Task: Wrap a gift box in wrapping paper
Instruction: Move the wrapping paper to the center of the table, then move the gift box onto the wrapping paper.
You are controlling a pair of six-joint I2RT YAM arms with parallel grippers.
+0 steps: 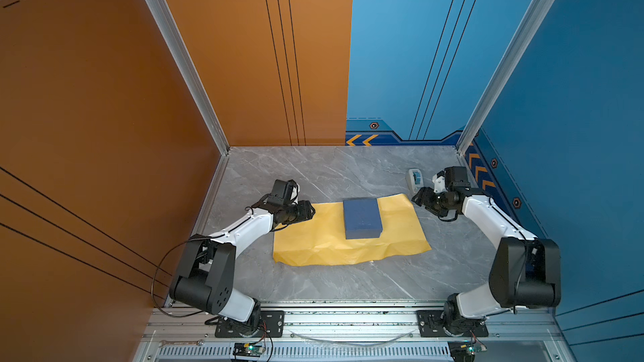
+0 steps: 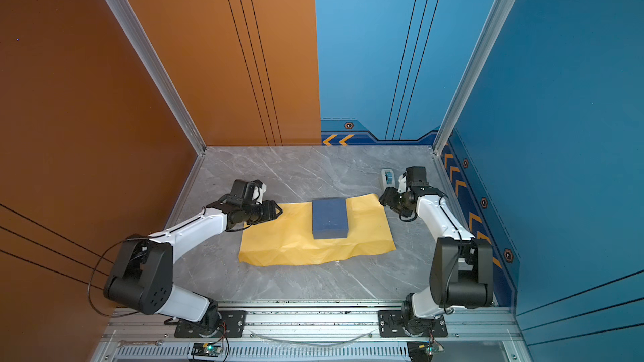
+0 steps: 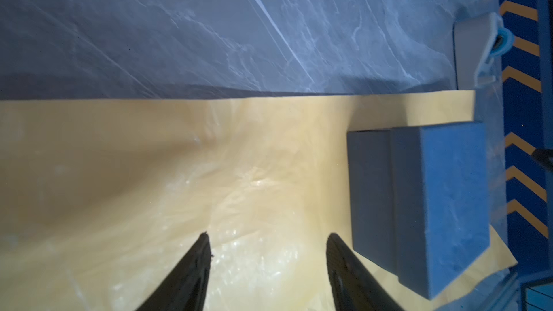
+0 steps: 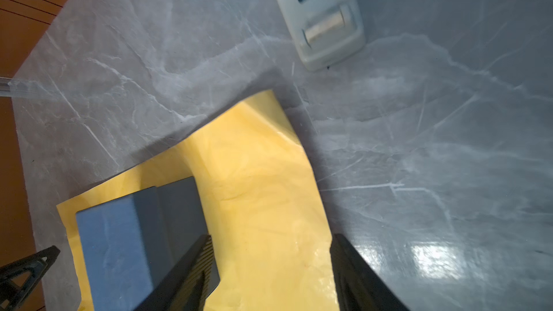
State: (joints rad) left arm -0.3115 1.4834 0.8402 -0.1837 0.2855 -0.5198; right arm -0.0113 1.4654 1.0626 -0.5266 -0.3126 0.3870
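Barely begun, with gift box (image 1: 361, 217) set on unfolded wrapping paper (image 1: 313, 243) at lower centre, left hand (image 3: 267, 236) and right hand (image 4: 270, 236) spread, empty.

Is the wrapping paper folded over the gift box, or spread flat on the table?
Spread out. The wrapping paper lies open on the table, creased, yellow face up; the gift box sits on it uncovered.

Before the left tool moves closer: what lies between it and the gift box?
Only bare, creased wrapping paper lies between the left tool and the gift box; the left wrist view shows it.
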